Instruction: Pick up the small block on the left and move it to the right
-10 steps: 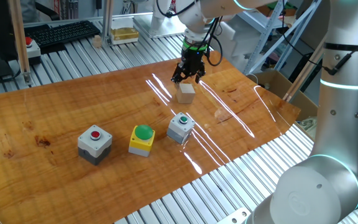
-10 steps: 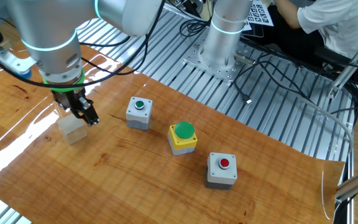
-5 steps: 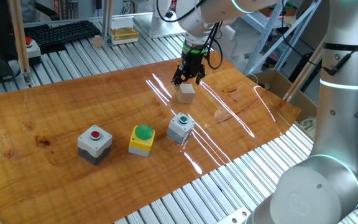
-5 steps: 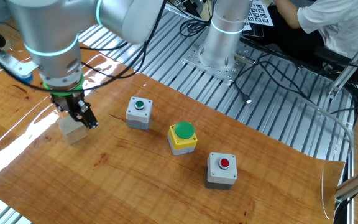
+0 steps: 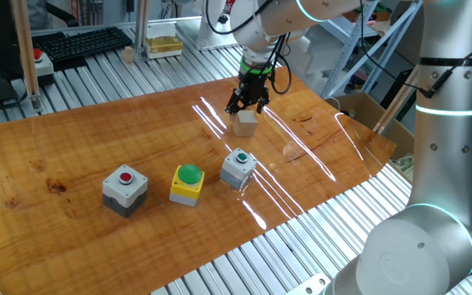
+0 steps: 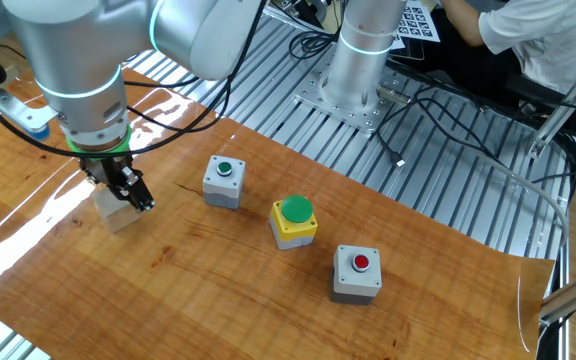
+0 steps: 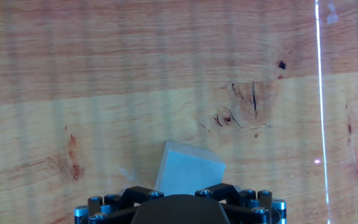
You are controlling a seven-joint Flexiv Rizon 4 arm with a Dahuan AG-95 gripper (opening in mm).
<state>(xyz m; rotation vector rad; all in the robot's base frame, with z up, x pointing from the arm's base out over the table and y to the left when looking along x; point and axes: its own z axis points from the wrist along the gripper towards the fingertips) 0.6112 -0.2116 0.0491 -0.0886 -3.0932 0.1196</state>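
Just gripper (image 5: 247, 104) above small block (image 5: 246, 123)

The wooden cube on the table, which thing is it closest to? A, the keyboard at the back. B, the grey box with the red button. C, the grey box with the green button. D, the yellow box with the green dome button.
C: the wooden cube sits just behind the grey box with the green button, while the yellow box and red-button box lie farther along the row.

Three button boxes (image 5: 187, 184) on table (image 5: 72, 147).
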